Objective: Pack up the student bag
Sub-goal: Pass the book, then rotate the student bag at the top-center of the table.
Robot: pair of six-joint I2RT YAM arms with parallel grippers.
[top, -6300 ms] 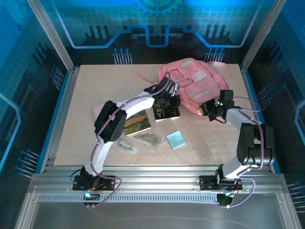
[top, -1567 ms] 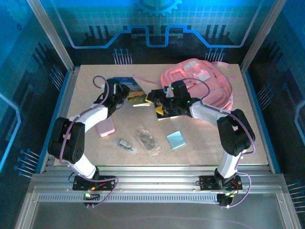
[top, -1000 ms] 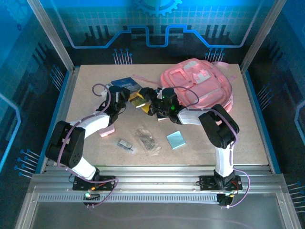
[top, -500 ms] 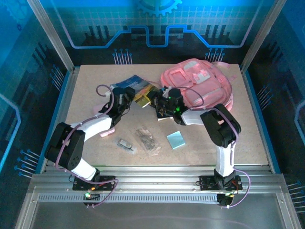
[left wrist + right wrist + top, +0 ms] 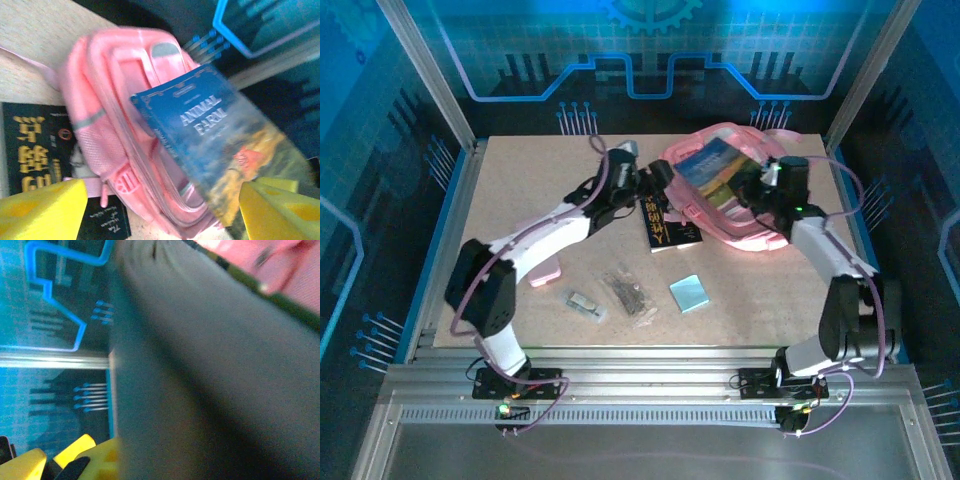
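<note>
Flat blue book [image 5: 215, 140], title readable from my left wrist, soft pink student bag [image 5: 105, 125] beneath, left fingers [image 5: 40, 210] spread, right gripper [image 5: 758, 196] hold I cannot tell.

**Both arms stretched forward, grippers turned toward each other**

The left arm [image 5: 540, 236] reached forward and to the right. The left gripper [image 5: 655, 180] at its end had its yellow fingers [image 5: 45, 205] spread wide apart. The right arm [image 5: 830, 250] rose from its base, bent, and reached forward and left. The right gripper [image 5: 757, 192] faced the left one, and blur hid how its jaws stood.
</note>
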